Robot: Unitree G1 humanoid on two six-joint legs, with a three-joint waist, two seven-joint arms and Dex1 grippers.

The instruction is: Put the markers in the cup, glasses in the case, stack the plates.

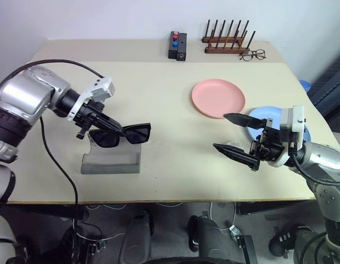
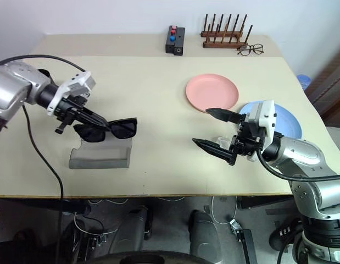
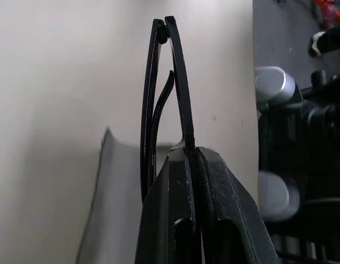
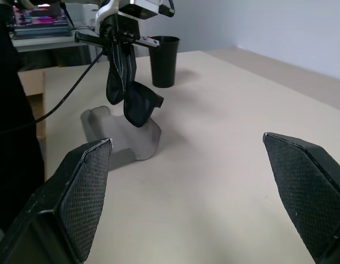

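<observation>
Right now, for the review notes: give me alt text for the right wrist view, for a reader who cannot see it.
The left gripper holds black sunglasses in the air above a grey case lying on a beige table. A dark cup stands behind them. The right gripper's two fingers stand wide open in the foreground, holding nothing.

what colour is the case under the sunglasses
Grey, matte. The case shows best in the left eye view, lying on the table below the held sunglasses.

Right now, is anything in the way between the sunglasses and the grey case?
Nothing visible. The left gripper holds the sunglasses in the air just above the grey case, with only open air between them.
</observation>
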